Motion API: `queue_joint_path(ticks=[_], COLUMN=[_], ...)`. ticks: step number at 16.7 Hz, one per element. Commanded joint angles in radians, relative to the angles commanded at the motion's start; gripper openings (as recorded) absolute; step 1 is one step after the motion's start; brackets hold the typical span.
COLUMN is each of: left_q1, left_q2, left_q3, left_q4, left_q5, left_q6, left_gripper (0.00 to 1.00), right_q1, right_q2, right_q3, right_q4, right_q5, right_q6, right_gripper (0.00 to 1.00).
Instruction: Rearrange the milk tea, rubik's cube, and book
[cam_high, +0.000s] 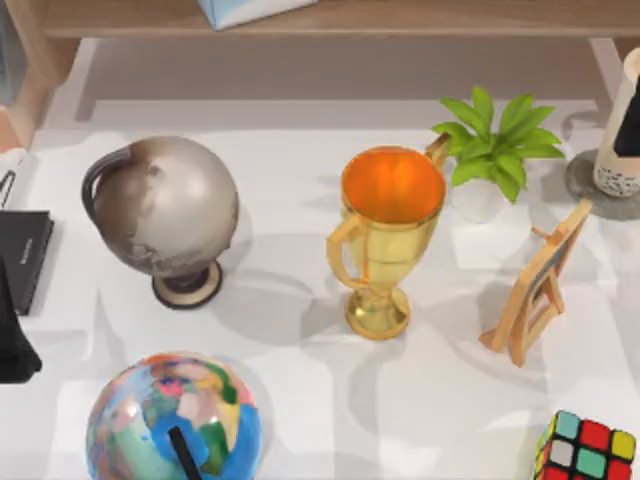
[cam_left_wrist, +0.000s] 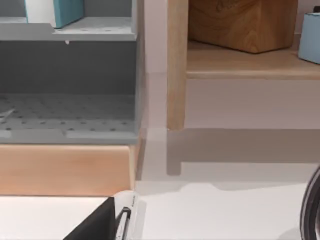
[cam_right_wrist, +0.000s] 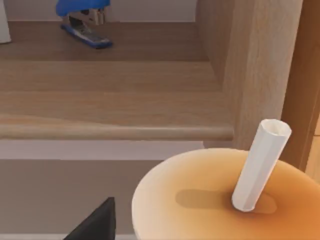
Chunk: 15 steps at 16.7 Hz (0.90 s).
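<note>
White table (cam_high: 300, 400), straw (cam_right_wrist: 260, 167) in milk tea (cam_right_wrist: 215, 200), trophy (cam_high: 388, 235)

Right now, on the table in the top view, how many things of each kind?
Globes: 2
Trophy: 1
Potted plant: 1
Easel: 1
Milk tea: 1
Rubik's cube: 1
Black book: 1
Total: 8

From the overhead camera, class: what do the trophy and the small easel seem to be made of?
The trophy looks like polished gold-toned metal, judging by its glossy highlights, though it could be plated plastic. The easel looks like pale unfinished wood with a matte, light tan surface.
</note>
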<state>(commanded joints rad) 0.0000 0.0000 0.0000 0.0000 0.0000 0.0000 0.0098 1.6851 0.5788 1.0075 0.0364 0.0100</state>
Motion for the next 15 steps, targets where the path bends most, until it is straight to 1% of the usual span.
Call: queue_joint_path(ticks=[6, 9, 12, 15], left_q1=[0.0, 0.0, 0.0, 0.0], left_q2=[0.0, 0.0, 0.0, 0.0], left_q3=[0.0, 0.0, 0.0, 0.0], left_q4=[0.0, 0.0, 0.0, 0.0], left_q5=[0.0, 0.0, 0.0, 0.0], left_q6=[0.0, 0.0, 0.0, 0.0], left_gripper=[1.0, 1.0, 1.0, 1.0], right_q1=[-0.001, 0.026, 0.099, 0.183], right_q2=[-0.014, -0.055, -0.12, -0.19], right_q3=[0.002, 0.054, 0.144, 0.236], right_q4=[-0.016, -0.078, -0.234, -0.483], right_q5=[0.0, 0.003, 0.0, -0.002], right_q6=[0.0, 0.046, 0.156, 0.298], right_gripper=[1.0, 1.0, 1.0, 1.0])
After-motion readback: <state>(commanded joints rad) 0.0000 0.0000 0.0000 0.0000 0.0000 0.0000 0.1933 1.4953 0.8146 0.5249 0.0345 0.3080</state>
